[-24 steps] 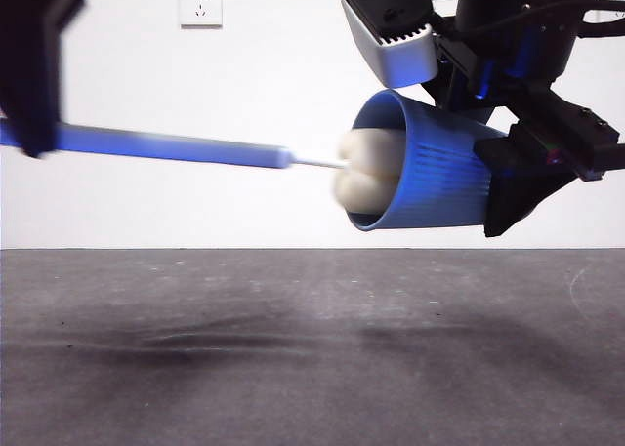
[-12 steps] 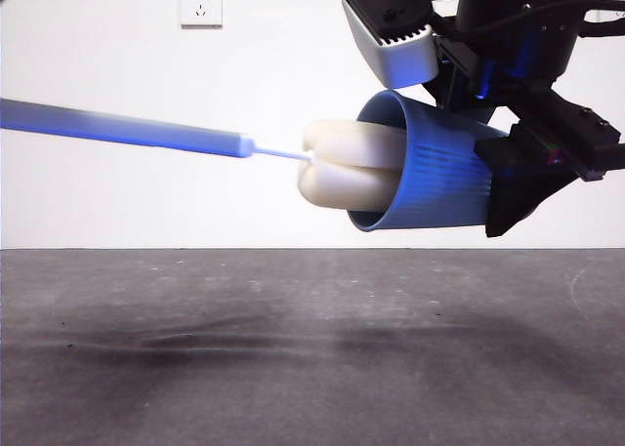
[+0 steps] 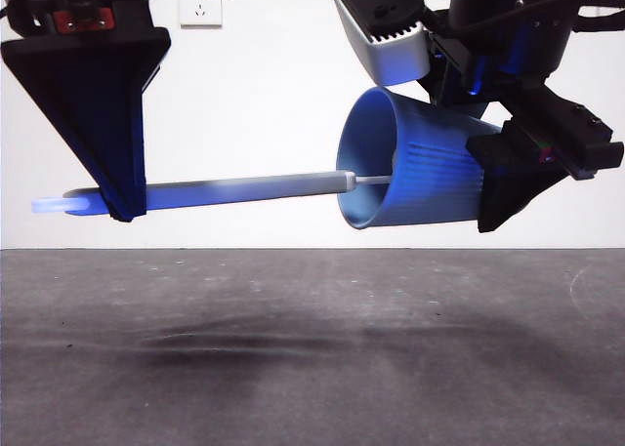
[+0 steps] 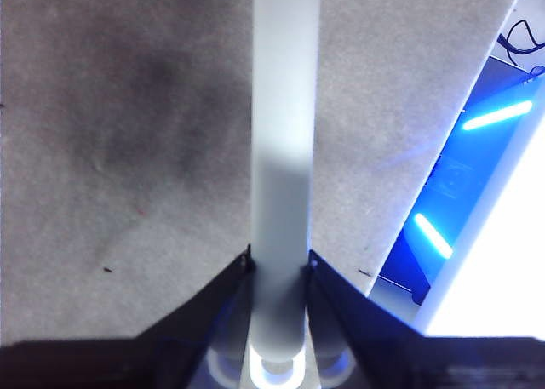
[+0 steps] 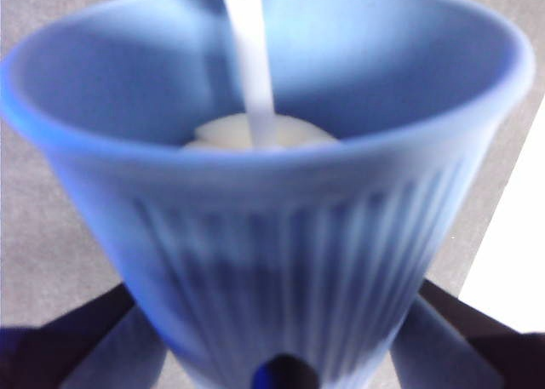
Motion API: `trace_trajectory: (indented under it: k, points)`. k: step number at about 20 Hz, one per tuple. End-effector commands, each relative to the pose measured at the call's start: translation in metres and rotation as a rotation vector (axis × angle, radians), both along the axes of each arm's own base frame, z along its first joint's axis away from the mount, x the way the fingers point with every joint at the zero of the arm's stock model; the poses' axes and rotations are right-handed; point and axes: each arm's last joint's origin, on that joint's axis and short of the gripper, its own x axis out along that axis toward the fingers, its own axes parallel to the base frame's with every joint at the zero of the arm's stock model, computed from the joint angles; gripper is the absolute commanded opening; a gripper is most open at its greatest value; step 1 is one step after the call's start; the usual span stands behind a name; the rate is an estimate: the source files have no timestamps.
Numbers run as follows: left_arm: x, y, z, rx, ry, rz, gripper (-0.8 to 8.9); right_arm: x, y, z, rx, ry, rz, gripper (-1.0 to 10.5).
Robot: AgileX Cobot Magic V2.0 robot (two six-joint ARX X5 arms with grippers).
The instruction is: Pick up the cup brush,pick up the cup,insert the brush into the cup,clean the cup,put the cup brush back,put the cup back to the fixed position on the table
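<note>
Brush head sitting deep inside the cup, both held in the air above the table.

The table (image 3: 312,348) is lying dark grey and scuffed under a white wall carrying a socket (image 3: 200,4). The right gripper (image 3: 532,168) is pinching the cup (image 3: 420,173) by its lower body, 1 jaw on each side, tipping it on its side with the mouth facing the other arm. The left gripper (image 3: 107,173) is pinching the cup brush (image 3: 244,187) near its loop end, the handle running almost level toward the cup. In the right wrist view the sponge head (image 5: 255,134) is lying at the bottom of the cup. Open air is separating both from the table.
</note>
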Motion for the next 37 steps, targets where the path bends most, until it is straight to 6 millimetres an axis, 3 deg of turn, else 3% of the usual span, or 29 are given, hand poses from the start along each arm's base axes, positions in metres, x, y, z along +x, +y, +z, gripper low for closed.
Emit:
trace_trajectory:
  k: [1,6,13,17,21,25,29,33,37]
  points:
    - [-0.002,0.004,0.006,-0.013,-0.011,0.038,-0.09,-0.001,0.003,-0.001,0.035,0.004,-0.016,-0.2]
    - [-0.017,0.029,0.024,0.05,-0.048,0.098,-0.09,0.001,0.001,0.001,0.085,-0.02,-0.102,-0.2]
    - [-0.051,0.081,0.053,0.06,-0.087,0.244,-0.09,0.001,-0.001,0.004,0.278,-0.045,-0.31,-0.2]
    - [-0.066,0.104,0.069,-0.086,-0.175,0.423,-0.09,-0.003,-0.005,0.013,0.599,-0.027,-0.569,-0.2]
    - [-0.059,0.102,0.073,-0.243,-0.295,0.639,-0.09,-0.014,-0.012,0.04,1.035,0.159,-0.721,-0.2]
    - [-0.032,0.079,0.047,-0.349,-0.318,0.764,-0.09,-0.028,-0.027,0.074,1.297,0.203,-0.667,-0.2]
    - [0.011,0.053,0.009,-0.273,-0.26,0.823,-0.09,-0.045,-0.052,0.1,1.433,0.177,-0.608,-0.2]
    - [0.053,0.036,-0.031,-0.254,-0.152,0.865,-0.09,-0.061,-0.075,0.112,1.484,0.166,-0.585,-0.2]
    - [0.079,0.03,-0.067,-0.216,-0.102,0.913,-0.09,-0.073,-0.092,0.115,1.489,0.163,-0.585,-0.2]
